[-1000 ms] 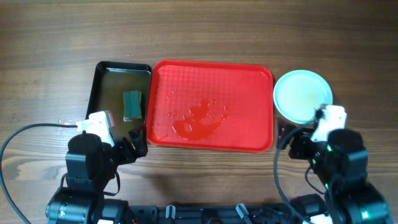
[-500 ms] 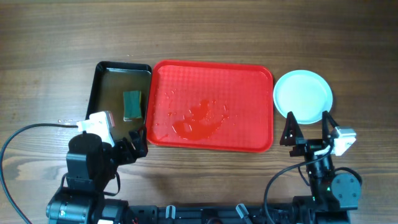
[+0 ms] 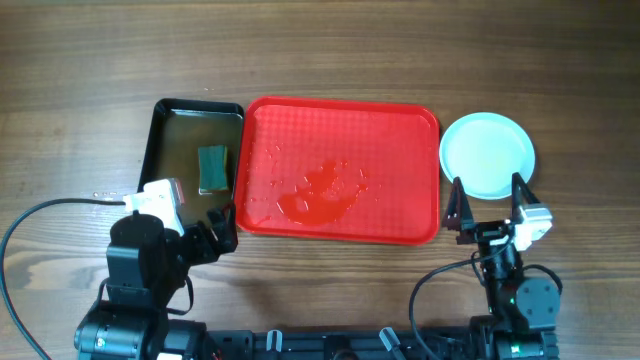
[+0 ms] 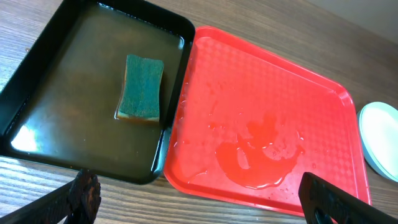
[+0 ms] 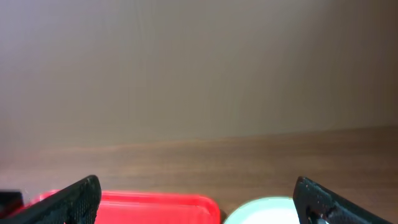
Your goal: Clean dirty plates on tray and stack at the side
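Observation:
The red tray (image 3: 400,140) lies mid-table with no plates on it, only a pool of reddish water (image 3: 325,195). It also shows in the left wrist view (image 4: 311,112) and as a strip in the right wrist view (image 5: 155,205). The pale plates (image 3: 487,153) sit stacked on the wood right of the tray; how many are in the stack cannot be told. Their edge shows in the left wrist view (image 4: 380,137) and the right wrist view (image 5: 261,213). My right gripper (image 3: 488,205) is open and empty, just in front of the plates. My left gripper (image 3: 212,232) is open and empty at the tray's front left corner.
A black tray (image 3: 175,150) with murky water and a green sponge (image 3: 211,168) stands left of the red tray; it shows in the left wrist view (image 4: 56,118) with the sponge (image 4: 142,87). A black cable (image 3: 40,215) loops at the front left.
My right arm has turned its gripper in front of the plate stack, with its fingers now spread and pointing at the plates. The left arm has not moved.

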